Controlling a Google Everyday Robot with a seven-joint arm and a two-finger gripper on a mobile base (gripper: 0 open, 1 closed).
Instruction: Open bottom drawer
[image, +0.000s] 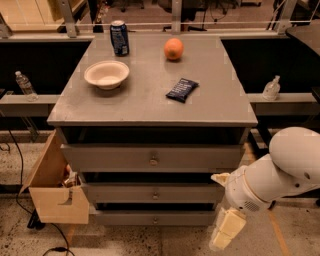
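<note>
Looking into a dim workroom with a speckled floor, at a grey cabinet (240, 150) with three drawers. Seeing on its tabletop (150, 107) a white bowl (106, 74), a blue can (119, 37), an orange (173, 49) and a dark snack packet (182, 90). Seeing a cardboard box (55, 192) on the floor at the left too.

Finding the bottom drawer (125, 218) right down by the floor, under the middle drawer (120, 194) and the top drawer (110, 159), shut, with a small round knob (155, 219) in the middle of its thin front.

Holding the hand (226, 231) low by the right front corner of the cabinet, near the bottom drawer's right end but well apart from the knob. Keeping the hand open.

Guessing about the drawer: stiff and hard, likely sliding straight out, maybe a bit heavy if full. Guessing about the knob: smooth metal, tiny, easy to slip off. Needing to pinch around that knob from the front, squeezing firmly, then pulling straight back, not up or sideways.
</note>
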